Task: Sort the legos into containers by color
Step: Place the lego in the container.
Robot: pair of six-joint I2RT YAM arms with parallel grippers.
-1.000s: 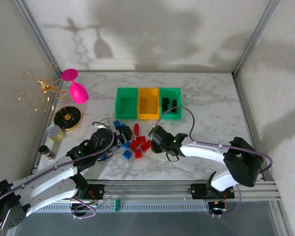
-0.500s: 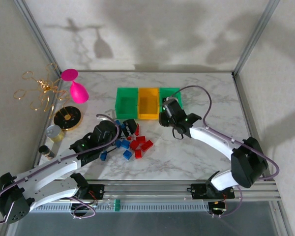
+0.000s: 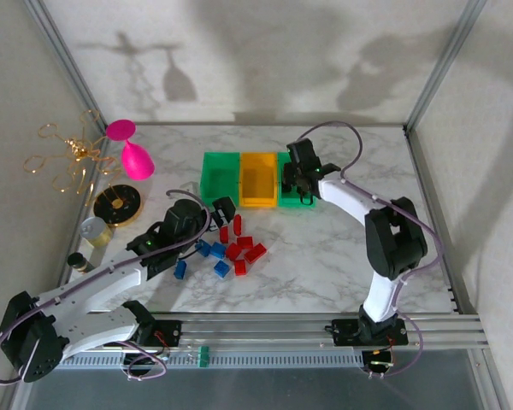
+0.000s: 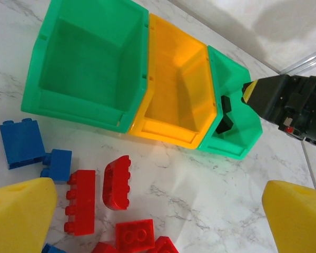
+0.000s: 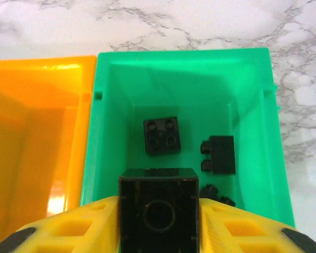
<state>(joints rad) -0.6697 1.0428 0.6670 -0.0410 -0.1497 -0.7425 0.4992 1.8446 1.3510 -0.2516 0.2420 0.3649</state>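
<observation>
In the right pincer (image 3: 301, 179), one black lego (image 5: 159, 211), squeezed tight between the two yellow pads (image 5: 79, 226). Held over the near end of the right green container (image 5: 184, 68). On that container's floor, more black legos: a square one (image 5: 162, 135), a second one (image 5: 219, 154) beside it, and a third (image 5: 215, 191) half hidden behind a pad.

As for the right arm (image 3: 346, 198): stretched far out across the table (image 4: 210, 195), bent at the elbow, wrist tipped down at the container.

As for the left pincer (image 3: 224, 212): spread wide apart, well above the table. Below and between its pads (image 4: 16, 216), loose red legos (image 4: 116, 182) and blue legos (image 4: 21, 142), just in front of the left green container (image 4: 68, 108) and the orange container (image 4: 174, 134).

Hard to see: the lowest red legos, cut off at the bottom edge of the left wrist view. Also cut off at the bottom edge of the right wrist view, the lower part of the right pads.
</observation>
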